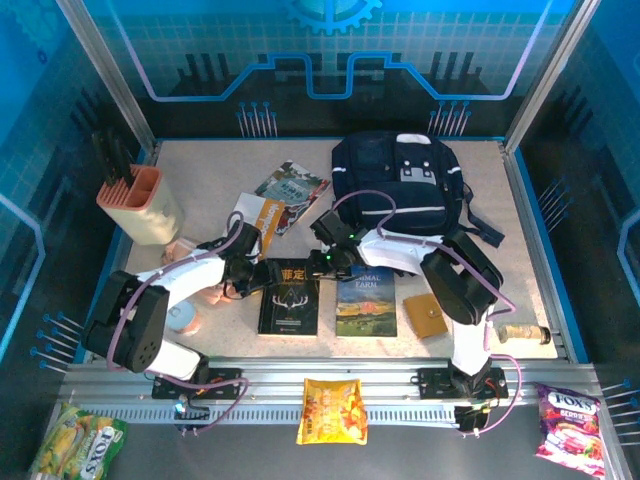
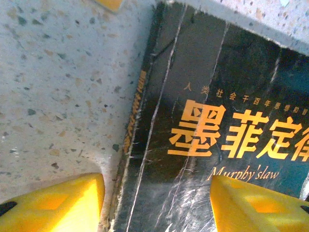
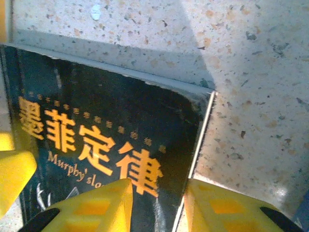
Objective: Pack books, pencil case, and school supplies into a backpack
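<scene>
A: Where does the black book (image 1: 289,297) lie?
B: Flat on the worktop (image 1: 200,180), cover up, just beside "Animal Farm" (image 1: 366,300). The backpack (image 1: 400,185) sits farther back.
A: And the left end effector (image 2: 155,193)?
B: Its fingers stand well apart astride the spine, one over bare worktop and one over the cover.
A: The right end effector (image 3: 158,193)?
B: Its fingers are slightly apart, straddling the opposite long edge. Contact cannot be told.
</scene>
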Available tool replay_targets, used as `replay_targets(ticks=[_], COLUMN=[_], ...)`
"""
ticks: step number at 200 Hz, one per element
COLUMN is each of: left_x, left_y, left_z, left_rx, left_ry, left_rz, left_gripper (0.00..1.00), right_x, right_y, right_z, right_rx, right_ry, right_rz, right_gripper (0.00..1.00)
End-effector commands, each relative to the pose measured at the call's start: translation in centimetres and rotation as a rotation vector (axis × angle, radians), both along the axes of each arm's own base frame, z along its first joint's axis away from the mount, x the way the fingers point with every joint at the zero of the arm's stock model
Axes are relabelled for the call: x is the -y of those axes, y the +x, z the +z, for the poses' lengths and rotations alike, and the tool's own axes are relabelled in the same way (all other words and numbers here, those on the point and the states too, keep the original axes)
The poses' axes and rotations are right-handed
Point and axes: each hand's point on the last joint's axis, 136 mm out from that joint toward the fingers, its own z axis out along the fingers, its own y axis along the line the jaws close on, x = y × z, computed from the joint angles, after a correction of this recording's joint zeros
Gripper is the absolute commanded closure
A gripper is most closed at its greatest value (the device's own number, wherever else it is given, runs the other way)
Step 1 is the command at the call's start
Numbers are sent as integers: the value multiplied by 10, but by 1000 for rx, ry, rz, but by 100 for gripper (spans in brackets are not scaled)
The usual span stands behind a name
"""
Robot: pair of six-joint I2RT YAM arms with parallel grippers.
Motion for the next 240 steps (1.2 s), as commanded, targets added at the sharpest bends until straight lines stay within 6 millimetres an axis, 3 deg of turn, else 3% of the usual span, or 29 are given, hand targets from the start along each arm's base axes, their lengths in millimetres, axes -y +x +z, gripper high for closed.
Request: replay_targets(ticks=[1,58,107,134,240], left_x=[8,24,50,53,46], left_y=[-2,-1,2,-1,3], left_z=[-1,12,67,82,48], left_rx=[-21,16,147,182,115], left_ry=[-56,-160,-368,-415,-438], left_rz=[-18,-54,-112,-107,53], left_gripper=[41,42,44,45,58], right_x=[-4,1,8,13,30], right_y=[-7,-3,2,3,4], right_z=[-8,-24,-30,-33,-47], right_rx=[-36,-60,-66,-65,-87], right_ry=[-23,-51,-43,-47,-108], right_rz=[28,3,-41,-65,-106], right_gripper=[69,76,78,80,87])
